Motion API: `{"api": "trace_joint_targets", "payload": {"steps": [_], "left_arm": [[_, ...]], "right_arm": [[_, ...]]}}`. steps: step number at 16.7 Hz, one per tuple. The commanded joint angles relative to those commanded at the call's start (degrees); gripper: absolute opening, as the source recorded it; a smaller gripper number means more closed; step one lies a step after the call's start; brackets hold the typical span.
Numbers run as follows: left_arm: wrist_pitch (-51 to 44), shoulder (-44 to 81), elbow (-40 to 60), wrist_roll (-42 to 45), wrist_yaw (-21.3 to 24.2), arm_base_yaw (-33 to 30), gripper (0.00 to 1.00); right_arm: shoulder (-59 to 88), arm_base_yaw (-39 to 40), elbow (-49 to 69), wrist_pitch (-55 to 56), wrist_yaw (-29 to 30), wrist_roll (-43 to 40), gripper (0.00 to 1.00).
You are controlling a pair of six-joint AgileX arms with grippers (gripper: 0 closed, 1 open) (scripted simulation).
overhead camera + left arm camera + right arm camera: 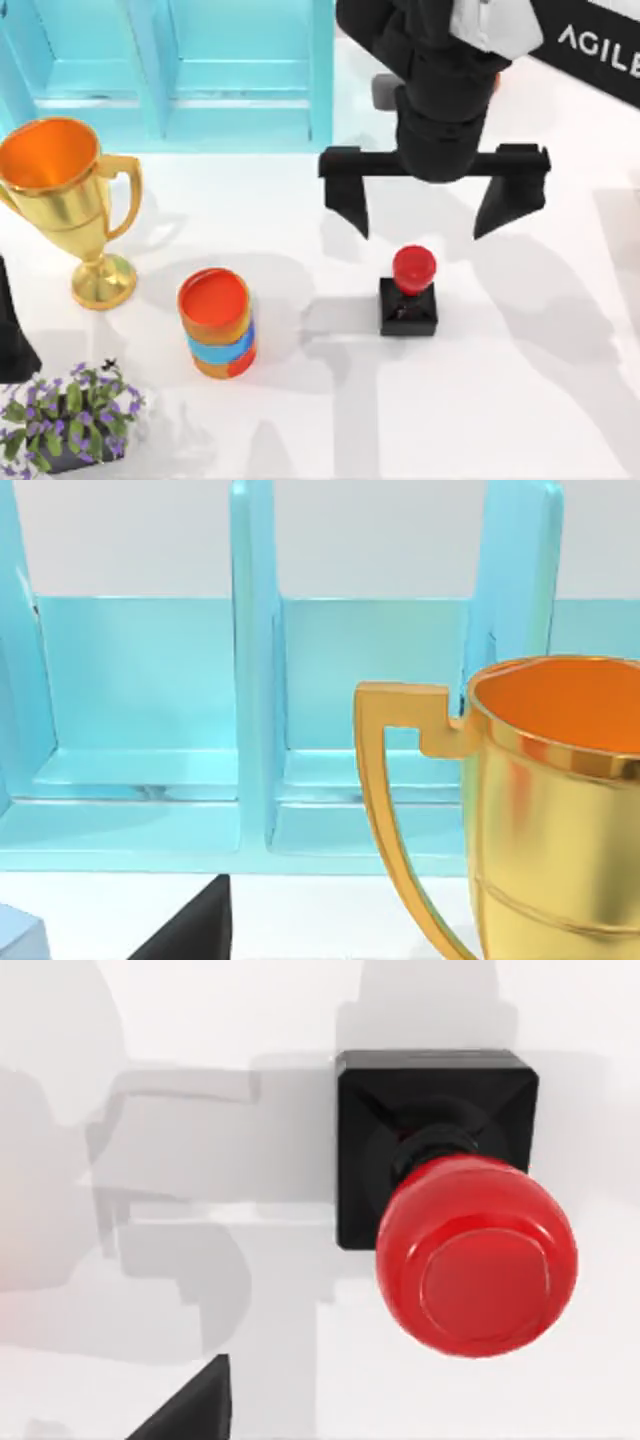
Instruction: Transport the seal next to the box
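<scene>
One seal (410,292) stands upright on the counter (520,400); right claw (421,218) hovers above it, fingers spread. One box (170,70), one can (217,322).

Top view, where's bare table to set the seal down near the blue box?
Bare white table lies right of the red-knobbed black seal, and between the light-blue box and orange can. The left is crowded: gold trophy, potted purple flowers. Open right gripper hovers above the seal.
</scene>
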Motion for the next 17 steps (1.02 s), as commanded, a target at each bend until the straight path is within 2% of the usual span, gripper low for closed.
{"api": "trace_joint_targets", "payload": {"steps": [7, 13, 17], "left_arm": [[0.0, 0.0, 0.0, 0.0, 0.0, 0.0, 1.00], [0.0, 0.0, 0.0, 0.0, 0.0, 0.0, 1.00], [0.0, 0.0, 0.0, 0.0, 0.0, 0.0, 1.00]], "right_arm": [[1.7, 0.3, -15.3, 17.3, 0.0, 0.3, 1.00], [2.0, 0.3, -17.2, 19.3, 0.0, 0.3, 1.00], [2.0, 0.3, -17.2, 19.3, 0.0, 0.3, 0.70]]}}
